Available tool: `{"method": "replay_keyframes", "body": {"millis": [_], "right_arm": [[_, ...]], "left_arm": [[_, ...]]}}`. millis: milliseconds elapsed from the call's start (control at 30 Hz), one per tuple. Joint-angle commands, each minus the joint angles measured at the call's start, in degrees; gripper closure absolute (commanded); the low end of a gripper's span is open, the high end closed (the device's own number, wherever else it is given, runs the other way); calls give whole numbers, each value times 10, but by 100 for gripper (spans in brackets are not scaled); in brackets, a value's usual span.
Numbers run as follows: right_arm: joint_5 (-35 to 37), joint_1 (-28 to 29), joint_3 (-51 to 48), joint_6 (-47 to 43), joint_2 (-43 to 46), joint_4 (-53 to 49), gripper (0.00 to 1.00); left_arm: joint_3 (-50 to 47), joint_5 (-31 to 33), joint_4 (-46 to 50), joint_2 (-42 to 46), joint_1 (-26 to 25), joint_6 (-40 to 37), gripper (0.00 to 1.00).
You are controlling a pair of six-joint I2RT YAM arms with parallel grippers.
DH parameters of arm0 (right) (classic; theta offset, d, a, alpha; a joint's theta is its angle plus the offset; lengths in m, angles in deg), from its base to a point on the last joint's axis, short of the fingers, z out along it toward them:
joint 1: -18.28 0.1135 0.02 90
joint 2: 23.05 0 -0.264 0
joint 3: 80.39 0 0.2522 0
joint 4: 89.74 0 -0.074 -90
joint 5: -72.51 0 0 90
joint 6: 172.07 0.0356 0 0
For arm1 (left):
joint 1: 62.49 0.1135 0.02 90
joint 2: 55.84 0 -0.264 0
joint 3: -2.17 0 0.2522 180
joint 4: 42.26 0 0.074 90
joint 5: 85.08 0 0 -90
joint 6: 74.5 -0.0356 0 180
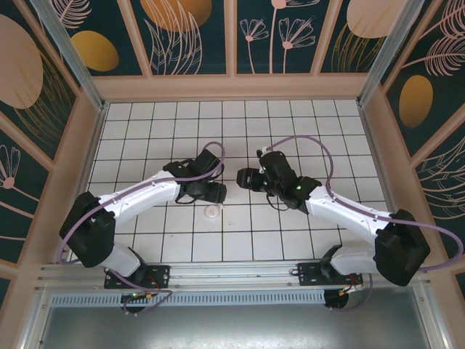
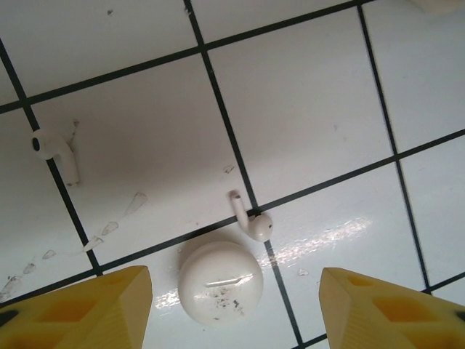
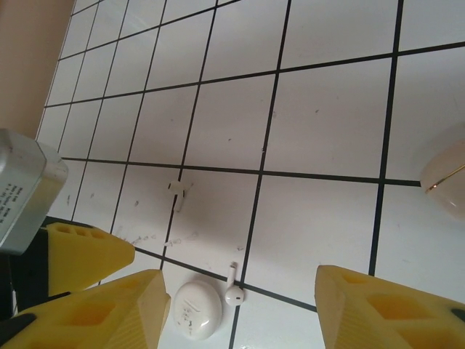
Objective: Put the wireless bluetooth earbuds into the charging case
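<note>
Left claw [image 2: 231, 291] wide, empty, over white case [image 2: 220, 282]. One earbud [image 2: 254, 220] lies just beside the case, second earbud [image 2: 54, 153] well apart on counter [image 2: 312, 94]. Right claw [image 3: 236, 287] wide, empty. Recommend pinching the near earbud's stem squarely.

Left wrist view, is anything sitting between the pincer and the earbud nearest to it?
Yes. A white round piece lies under the open left pincer, directly in front of the nearest earbud and close against it. The other earbud lies apart on bare tile, off to the upper left.
</note>
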Motion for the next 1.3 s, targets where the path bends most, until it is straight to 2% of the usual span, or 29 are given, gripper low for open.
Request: {"method": "replay_keyframes", "body": {"millis": [0,300,500,933,1067,1267], "right_arm": [[30,3,7,2,24,-12,42],[50,4,-7,6,71,-27,40],[55,4,-10,6,86,-37,38],[55,4,-13,5,100,-39,38],[56,7,-14,5,101,-41,38],[59,7,-17,5,104,-42,38]], "left_arm": [[-12,28,31,-11,-7,8,39],[-2,15,30,-60,-28,10,38],[10,30,45,-100,-44,11,37],[-12,36,17,-104,-46,16,36],[-19,34,9,-129,-46,15,35],[-26,39,3,-136,-46,14,38]]}}
